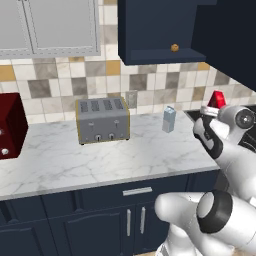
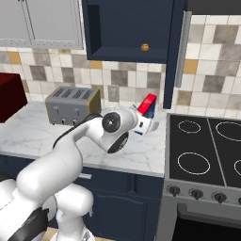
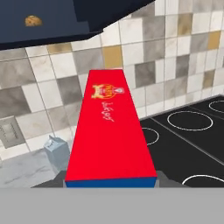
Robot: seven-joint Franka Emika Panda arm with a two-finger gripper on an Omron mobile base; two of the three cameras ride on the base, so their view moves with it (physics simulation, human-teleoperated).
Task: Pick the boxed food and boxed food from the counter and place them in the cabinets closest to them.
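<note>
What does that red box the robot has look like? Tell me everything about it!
The red box is a long, slim carton that looks like cardboard. Its broad face is bright red with a small yellow-orange picture and squiggly writing near the far end, and its near end is blue. The end effector is shut on it, holding it in the air, tilted, above the marble counter beside the stove. It sits below the open navy cabinet, not yet inside.

One red box (image 3: 110, 131), one carton (image 1: 169, 119), one toaster (image 1: 102, 120), one open cabinet (image 2: 127, 30).
</note>
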